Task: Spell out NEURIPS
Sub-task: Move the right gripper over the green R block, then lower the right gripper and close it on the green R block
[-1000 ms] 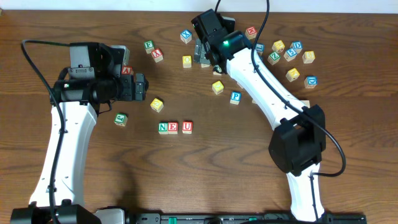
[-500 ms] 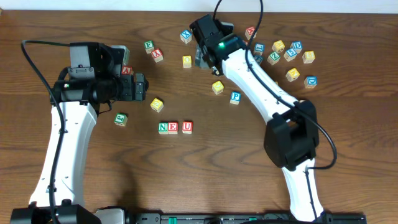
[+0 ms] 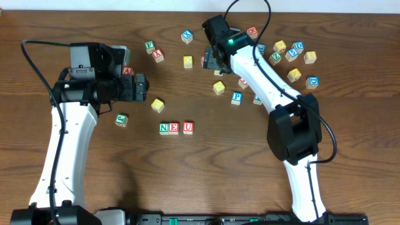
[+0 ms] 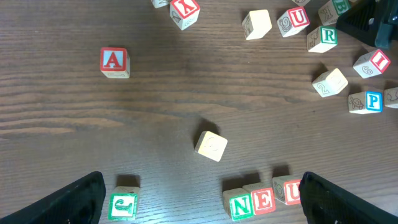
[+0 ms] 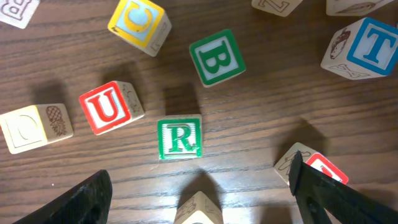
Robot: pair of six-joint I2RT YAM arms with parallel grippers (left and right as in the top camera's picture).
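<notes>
Wooden table (image 3: 206, 169) shows the N-E-U row (image 3: 175, 128) lined up, right gripper (image 5: 196, 183) spread wide above green R (image 5: 179, 138), left gripper (image 4: 200, 186) likewise spread, empty.

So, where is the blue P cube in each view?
Overhead: P cube is right of centre, up and right of the NEU row.
Left wrist: at the right edge, at mid-height, up and right of the NEU row.
Right wrist: not in it.
Shared landmark: the NEU row, seen in the overhead and left wrist views only.
</notes>
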